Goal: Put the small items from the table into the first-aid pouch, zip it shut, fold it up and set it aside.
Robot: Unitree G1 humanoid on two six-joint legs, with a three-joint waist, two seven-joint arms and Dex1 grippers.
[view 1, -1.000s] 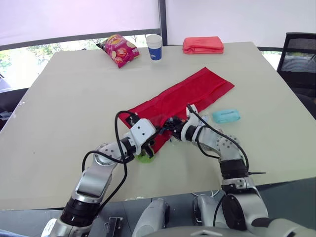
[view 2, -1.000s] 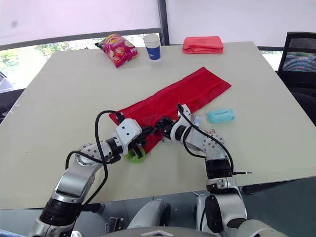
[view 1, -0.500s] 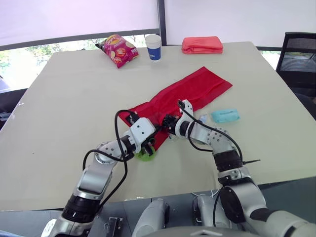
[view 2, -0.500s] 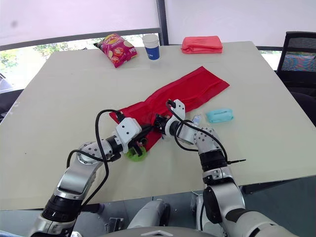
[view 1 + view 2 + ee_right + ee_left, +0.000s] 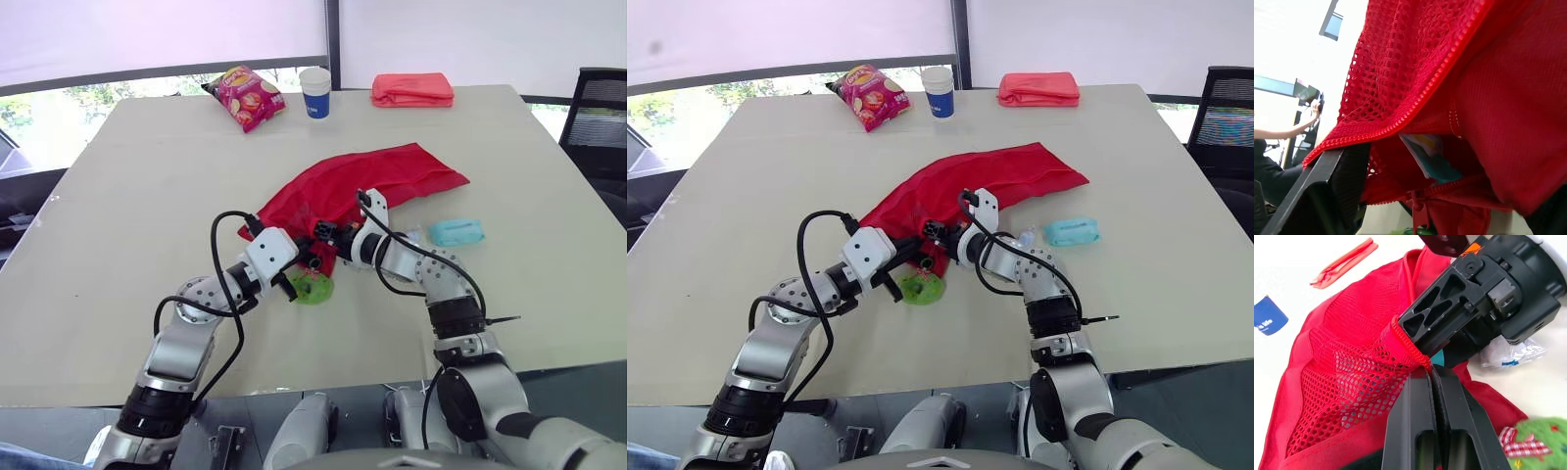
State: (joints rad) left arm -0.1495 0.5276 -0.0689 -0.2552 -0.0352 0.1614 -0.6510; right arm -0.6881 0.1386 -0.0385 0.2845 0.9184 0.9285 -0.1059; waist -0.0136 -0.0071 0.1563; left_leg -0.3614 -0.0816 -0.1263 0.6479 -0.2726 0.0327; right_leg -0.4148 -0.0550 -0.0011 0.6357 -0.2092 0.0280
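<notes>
Office: meeting table [image 5: 118, 196], swivel chair [image 5: 598, 108], windows.

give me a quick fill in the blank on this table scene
1. The left gripper is shut on the mesh edge of the ____ pouch.
2. At the far edge, the ____ stands between the chip bag and the folded cloth.
3. The teal packet lies to the pouch's ____.

Missing words: red; cup; right.
</notes>
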